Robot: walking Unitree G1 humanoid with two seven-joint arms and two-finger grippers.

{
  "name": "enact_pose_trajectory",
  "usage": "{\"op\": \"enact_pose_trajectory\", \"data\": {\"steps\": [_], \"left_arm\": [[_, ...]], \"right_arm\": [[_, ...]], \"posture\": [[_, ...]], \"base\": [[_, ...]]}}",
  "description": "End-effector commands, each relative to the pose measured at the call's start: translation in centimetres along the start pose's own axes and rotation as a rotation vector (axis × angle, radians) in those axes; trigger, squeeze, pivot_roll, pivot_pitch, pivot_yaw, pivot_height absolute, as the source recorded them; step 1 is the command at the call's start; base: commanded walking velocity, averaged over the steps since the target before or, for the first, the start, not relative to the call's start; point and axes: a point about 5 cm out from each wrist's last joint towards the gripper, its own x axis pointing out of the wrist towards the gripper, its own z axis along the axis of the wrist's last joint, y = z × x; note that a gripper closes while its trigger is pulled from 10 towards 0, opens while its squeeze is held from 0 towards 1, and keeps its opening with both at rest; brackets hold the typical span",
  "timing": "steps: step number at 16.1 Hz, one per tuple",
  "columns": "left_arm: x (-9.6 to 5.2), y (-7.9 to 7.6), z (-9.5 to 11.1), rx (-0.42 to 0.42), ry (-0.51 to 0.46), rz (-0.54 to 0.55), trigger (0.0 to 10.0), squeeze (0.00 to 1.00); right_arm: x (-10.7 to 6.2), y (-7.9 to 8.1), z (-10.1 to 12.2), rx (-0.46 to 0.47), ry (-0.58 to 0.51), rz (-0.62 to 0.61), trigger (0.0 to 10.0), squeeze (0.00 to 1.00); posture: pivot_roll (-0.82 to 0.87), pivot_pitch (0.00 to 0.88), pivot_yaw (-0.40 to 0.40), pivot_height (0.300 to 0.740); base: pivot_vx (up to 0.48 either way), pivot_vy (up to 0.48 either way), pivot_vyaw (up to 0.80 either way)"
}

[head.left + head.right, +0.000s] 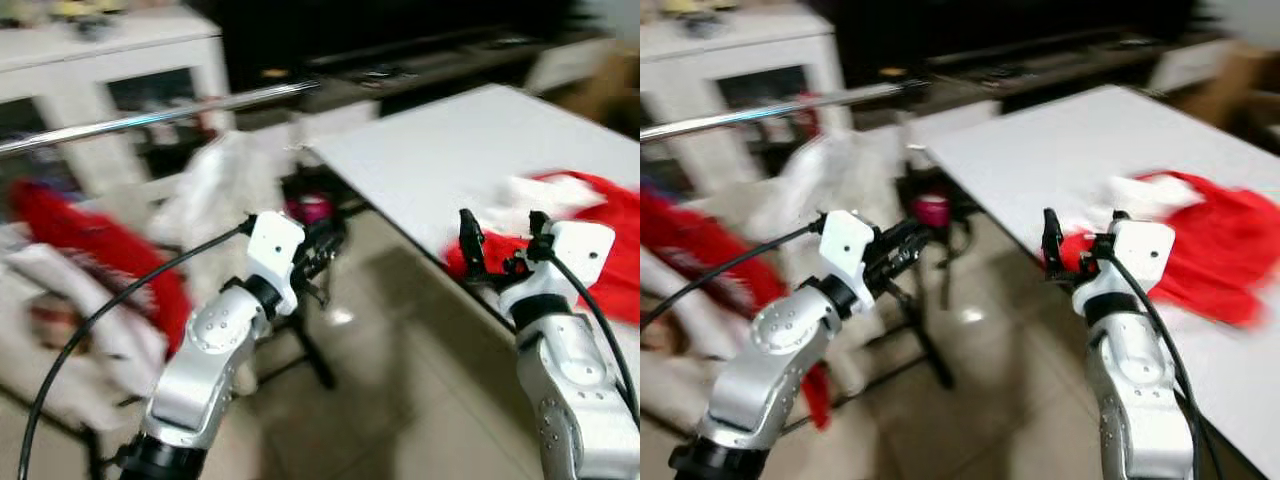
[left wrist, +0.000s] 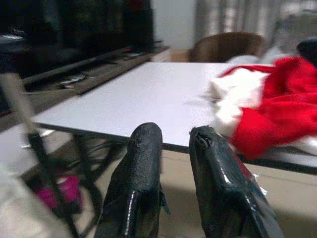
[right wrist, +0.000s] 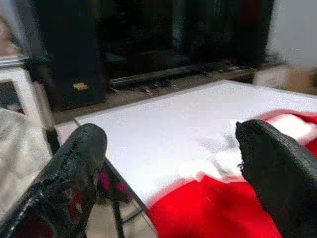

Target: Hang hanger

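A red garment [image 1: 585,245] is seen lying on the white table [image 1: 470,150], no hanger being made out. The right gripper [image 1: 497,240] is held over the table edge, fingers apart; the left gripper [image 1: 325,245] is over the floor beside the table, fingers nearly together

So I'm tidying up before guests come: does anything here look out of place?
Yes. A red and white garment lies crumpled on the white table, its edge at the table's rim, rather than hanging on the metal rail. The right gripper is open just in front of it.
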Motion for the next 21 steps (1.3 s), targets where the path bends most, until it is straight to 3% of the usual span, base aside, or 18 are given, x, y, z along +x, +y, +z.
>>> {"op": "enact_pose_trajectory", "data": {"steps": [1,6,12,15,17,19,21], "left_arm": [[0.2,0.2,0.4,0.006,-0.011,0.013,10.0,0.0],[0.3,0.2,0.4,0.002,-0.016,0.019,10.0,0.0],[0.4,0.4,0.4,-0.001,-0.021,0.026,10.0,0.0],[0.5,0.6,0.5,-0.003,-0.022,0.04,10.0,0.0],[0.6,1.6,0.2,-0.072,0.007,0.113,10.0,0.0],[0.6,1.7,0.3,-0.052,0.0,0.111,10.0,0.0],[0.5,1.7,0.4,-0.059,-0.008,0.13,10.0,0.0]], "right_arm": [[-0.1,0.1,0.5,0.005,-0.025,0.003,10.0,1.0],[0.0,0.2,0.6,-0.02,-0.038,-0.023,10.0,1.0],[0.1,0.0,-0.9,-0.059,0.082,-0.049,10.0,1.0],[0.1,0.3,-1.0,-0.059,0.087,-0.036,10.0,1.0],[0.1,1.0,-1.1,-0.02,0.095,0.023,10.0,1.0],[0.2,1.4,-1.4,-0.059,0.102,0.048,10.0,1.0],[0.0,2.4,-1.7,-0.103,0.122,0.175,10.0,1.0]], "posture": [[0.04,0.005,0.016,0.74],[0.03,0.008,0.018,0.74],[0.02,0.007,0.016,0.74],[0.02,0.006,0.017,0.74],[0.02,0.005,0.017,0.74],[0.03,0.005,0.018,0.74],[0.03,0.007,0.016,0.74]], "base": [[0.0,-0.247,-0.76],[0.0,-0.248,-0.77],[0.0,-0.246,-0.77],[0.0,-0.082,-0.77],[0.0,0.48,-0.38],[0.0,0.48,0.0],[0.0,0.0,0.4]]}}
